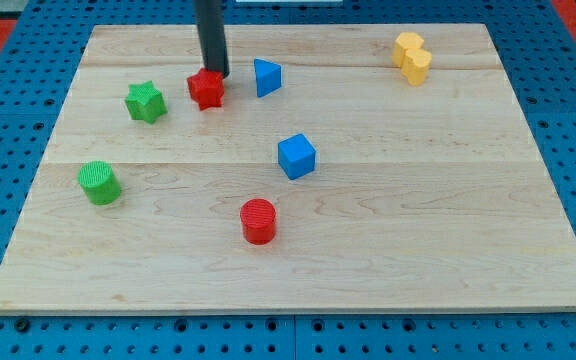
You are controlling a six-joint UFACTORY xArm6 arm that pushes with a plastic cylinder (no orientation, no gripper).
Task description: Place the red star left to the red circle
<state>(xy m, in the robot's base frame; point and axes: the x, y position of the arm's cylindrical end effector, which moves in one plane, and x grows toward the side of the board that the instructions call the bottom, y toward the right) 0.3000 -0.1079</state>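
My tip (215, 75) — a plain rod end with no pincer and nothing held — sits against the upper right edge of the red star (206, 89), which lies between the green star (145, 102) and blue triangle (266, 77), well above the red circle (258, 221) near the board's (448, 250) bottom centre.
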